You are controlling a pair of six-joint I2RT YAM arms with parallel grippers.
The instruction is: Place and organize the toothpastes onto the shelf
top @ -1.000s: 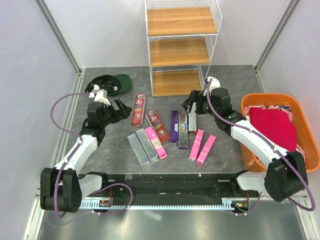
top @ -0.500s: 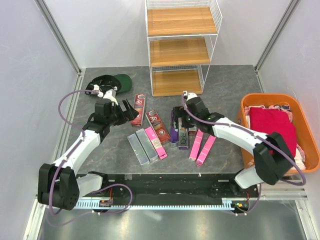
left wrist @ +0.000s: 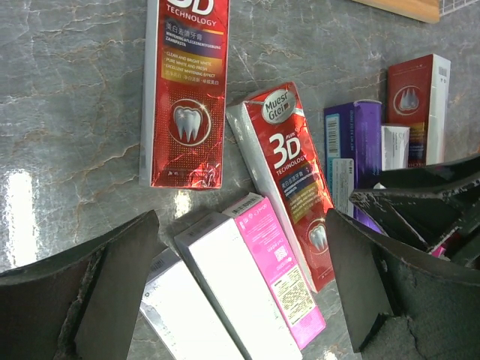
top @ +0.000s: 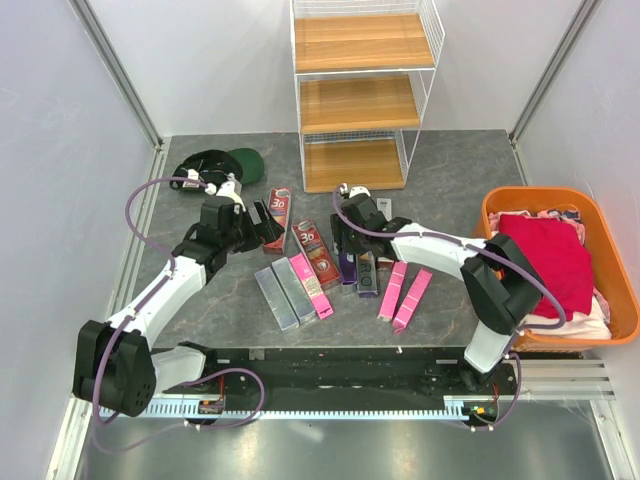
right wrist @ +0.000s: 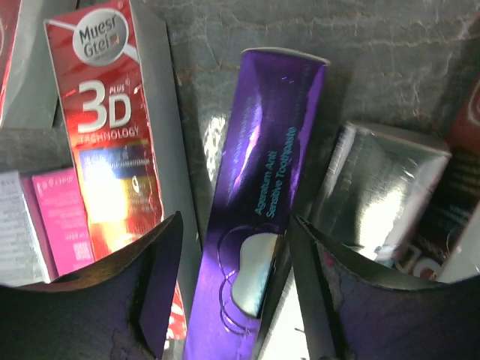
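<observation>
Since a second ago both arms have swung inward. The right gripper (top: 350,248) has left its spot by the foot of the shelf (top: 365,100) and come over a purple carton (right wrist: 259,187), its fingers drawing closer. The left gripper (top: 262,222) has slid rightward to the edge of a dark red carton (top: 278,216).

From above the whole layout shows. The shelf stands at the middle of the far edge of the worktop (top: 460,170). An orange basket (top: 535,194) holding a red cloth (top: 545,250) sits at the right edge, and a green cap (top: 235,163) lies near the far left corner. The toothpaste cartons (top: 300,288) all lie flat in a loose row across the middle of the worktop. That view hides the right fingertips under the gripper body. The wrist cameras show them, along with the "3D" print and tooth picture on the red cartons.

The left arm reaches forward from its base, its forearm angled toward the centre. The right arm bends sharply at the elbow beside the basket and stretches leftward, wrist pointing down.

In the left wrist view the fingers (left wrist: 112,289) are spread wide above a pink carton (left wrist: 266,247) and a silver-grey carton (left wrist: 187,322), holding nothing. In the right wrist view the fingers (right wrist: 154,289) are partly apart and straddle the purple carton. A gap shows on one side, and the other finger sits right at the carton's edge, though whether it touches cannot be told. A second red carton (right wrist: 112,127) lies just beside the purple one.
</observation>
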